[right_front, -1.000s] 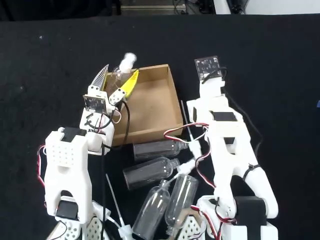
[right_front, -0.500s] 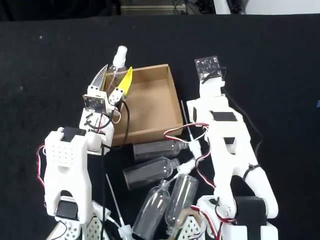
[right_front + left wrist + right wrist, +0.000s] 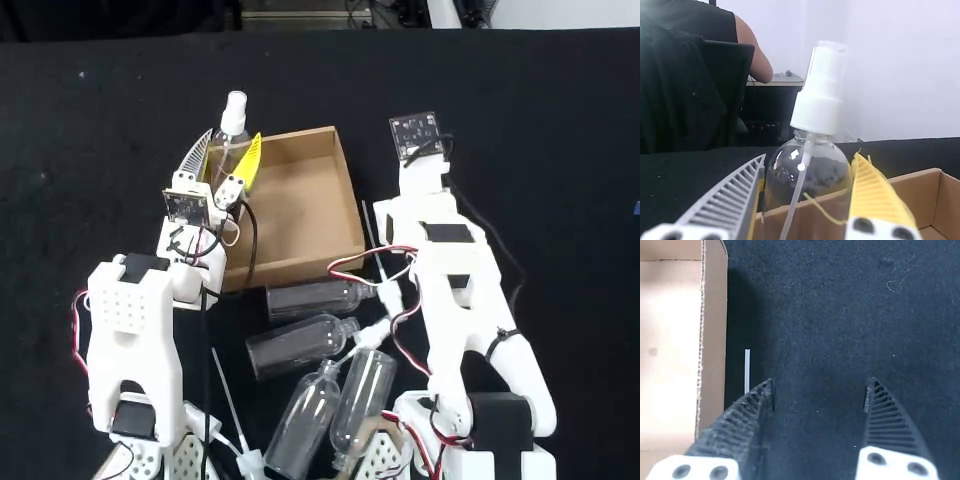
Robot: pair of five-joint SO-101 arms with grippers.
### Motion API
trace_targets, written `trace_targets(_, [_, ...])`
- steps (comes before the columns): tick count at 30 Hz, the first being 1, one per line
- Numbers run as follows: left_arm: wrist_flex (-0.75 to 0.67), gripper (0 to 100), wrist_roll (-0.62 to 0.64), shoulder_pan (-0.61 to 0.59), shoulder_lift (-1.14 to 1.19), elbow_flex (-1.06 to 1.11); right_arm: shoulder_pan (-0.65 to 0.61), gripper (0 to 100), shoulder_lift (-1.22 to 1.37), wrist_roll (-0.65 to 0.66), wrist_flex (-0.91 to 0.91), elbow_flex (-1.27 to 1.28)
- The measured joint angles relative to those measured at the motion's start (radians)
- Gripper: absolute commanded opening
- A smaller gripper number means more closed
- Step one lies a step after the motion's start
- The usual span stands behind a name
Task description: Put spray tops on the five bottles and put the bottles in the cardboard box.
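While our left gripper (image 3: pixel 808 156) clamps the capped bottle (image 3: pixel 815 175) upright at the cardboard box's (image 3: pixel 310 210) far corner, we're boxing; next, probably lower and release. Our right gripper (image 3: pixel 820 385) hangs wide open beside the box.

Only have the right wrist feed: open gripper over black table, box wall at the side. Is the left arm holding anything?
Observer: Yes. Left gripper is shut on a bottle with a fitted spray top, at the far left corner of the cardboard box.
Operator: How many bottles on the table?
Observer: Four bottles lie on their sides on the table, on the box's near side.
Operator: What's the white stick by the box wall in my feed?
Observer: The tube of a loose spray top. Its head lies by a bottle neck off the box's near right corner.
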Motion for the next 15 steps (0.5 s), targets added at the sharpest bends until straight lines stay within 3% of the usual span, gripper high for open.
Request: trace_targets(15, [0.012, 22, 0.003, -0.005, -0.057, 0.049, 0.000, 26.5, 0.000, 0.000, 0.000, 0.000])
